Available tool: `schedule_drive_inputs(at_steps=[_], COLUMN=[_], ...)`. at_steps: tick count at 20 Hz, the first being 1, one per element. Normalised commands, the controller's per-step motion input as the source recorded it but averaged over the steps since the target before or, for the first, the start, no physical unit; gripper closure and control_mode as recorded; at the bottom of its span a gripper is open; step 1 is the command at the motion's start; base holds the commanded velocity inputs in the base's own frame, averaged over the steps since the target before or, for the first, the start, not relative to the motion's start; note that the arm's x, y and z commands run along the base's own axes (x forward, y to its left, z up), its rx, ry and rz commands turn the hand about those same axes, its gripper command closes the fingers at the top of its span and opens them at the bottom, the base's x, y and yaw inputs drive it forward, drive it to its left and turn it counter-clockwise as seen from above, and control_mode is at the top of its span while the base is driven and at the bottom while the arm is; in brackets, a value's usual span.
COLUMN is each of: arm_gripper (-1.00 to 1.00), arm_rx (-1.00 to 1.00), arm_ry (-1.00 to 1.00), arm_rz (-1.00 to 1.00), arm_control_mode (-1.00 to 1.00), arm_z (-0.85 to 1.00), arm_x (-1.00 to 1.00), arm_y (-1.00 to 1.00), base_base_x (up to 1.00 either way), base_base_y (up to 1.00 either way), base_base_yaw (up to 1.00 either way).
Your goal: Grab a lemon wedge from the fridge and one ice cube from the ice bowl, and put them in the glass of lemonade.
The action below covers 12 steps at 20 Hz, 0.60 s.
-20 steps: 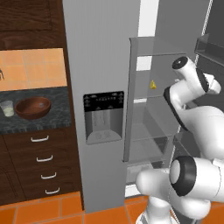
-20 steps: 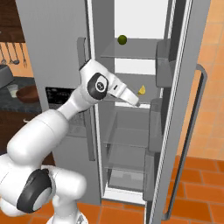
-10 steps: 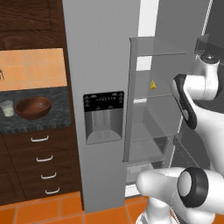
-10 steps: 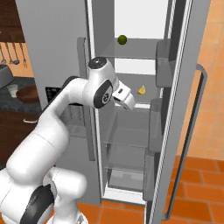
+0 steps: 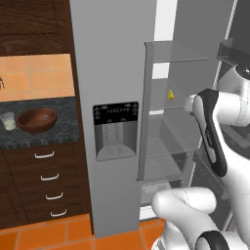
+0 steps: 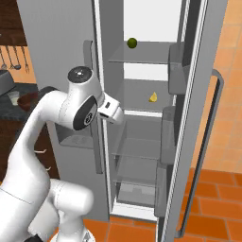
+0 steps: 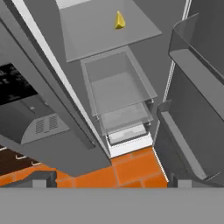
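The fridge [image 5: 112,63] has its dispenser door shut and its right door swung open. The lemon wedge [image 5: 170,94] lies on a middle glass shelf, also seen as the lemon wedge [image 6: 153,97] and, from the hand, the lemon wedge [image 7: 119,20] far up the picture. My gripper [image 6: 116,115] hangs at the fridge opening, left of the wedge and a little lower, apart from it. Its fingertips [image 7: 44,176] stand wide apart with nothing between them, so it is open. On the dark counter to the left sit the ice bowl [image 5: 37,119] and the glass of lemonade [image 5: 8,121].
A small green round fruit [image 6: 132,42] rests on the upper shelf. The open door [image 6: 194,104] with its bins stands close on the right. Clear shelves and a drawer [image 7: 118,96] fill the lower fridge. Dark drawers [image 5: 49,176] sit under the counter, above the orange tiled floor [image 7: 131,168].
The arm has folded back, with its elbow swinging back and down. The hand has drawn away from the lemon wedge, leftwards and lower in the right base view. The jaws stayed open.
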Motion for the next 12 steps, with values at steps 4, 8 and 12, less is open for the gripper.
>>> schedule_drive_inputs(at_steps=[4, 8, 12], arm_gripper=[-1.0, -1.0, -1.0], arm_rx=[-0.06, -0.02, 0.0], arm_ry=[0.05, 0.08, 0.0], arm_rz=[0.0, 0.0, 0.0], arm_control_mode=[-1.0, -1.0, -1.0], arm_z=[0.07, 0.0, 0.0], arm_x=[-0.8, -0.67, -0.61], arm_y=[0.67, 0.53, 0.2], base_base_x=[0.0, 0.0, 0.0], base_base_y=[0.0, 0.0, 0.0], base_base_yaw=[0.0, 0.0, 0.0])
